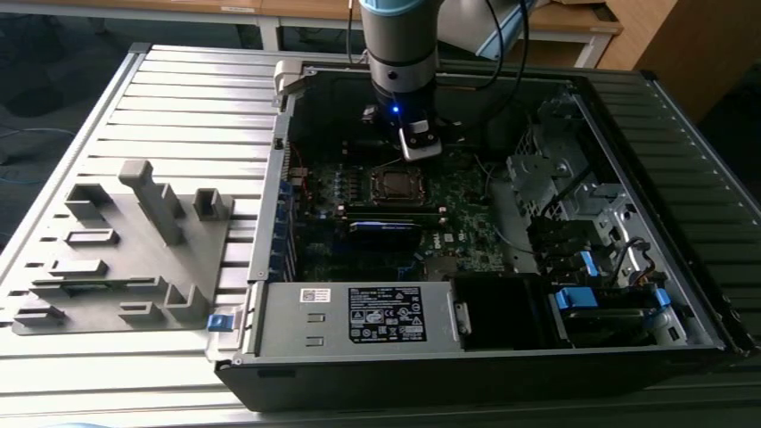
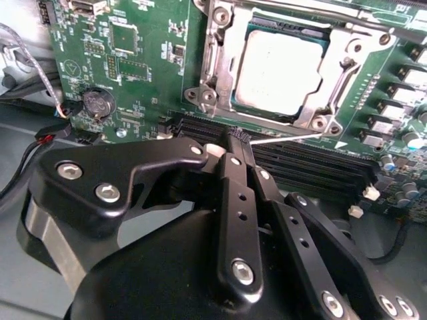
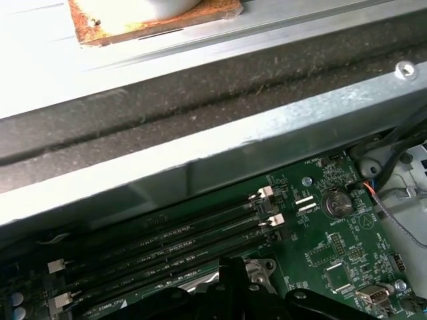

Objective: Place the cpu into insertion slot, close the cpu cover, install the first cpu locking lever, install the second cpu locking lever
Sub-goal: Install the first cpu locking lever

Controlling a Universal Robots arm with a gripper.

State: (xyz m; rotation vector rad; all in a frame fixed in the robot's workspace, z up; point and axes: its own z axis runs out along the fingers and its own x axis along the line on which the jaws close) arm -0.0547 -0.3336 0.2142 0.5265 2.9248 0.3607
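exterior view: arm [image 1: 398, 53] stands over the open pc case [image 1: 476, 379], upper centre of the frame, w/ the socket [image 1: 395, 185] just below its tip. second wrist view: cpu [image 2: 280, 73] sits in the socket, cpu cover [image 2: 221, 57] down around it. fingers [image 2: 237, 200] together, tips at the free end of a thin lever rod [image 2: 287, 138]; can't tell if they pinch it. first wrist view: memory slots [image 3: 167, 240] beside the case wall [image 3: 200, 167]. risk: springy rod slips off the tips, flicks up, cover lifts.

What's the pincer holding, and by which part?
Cannot tell: the shut pincer meets the free end of the thin silvery wire locking lever, whether gripped or merely pushed.
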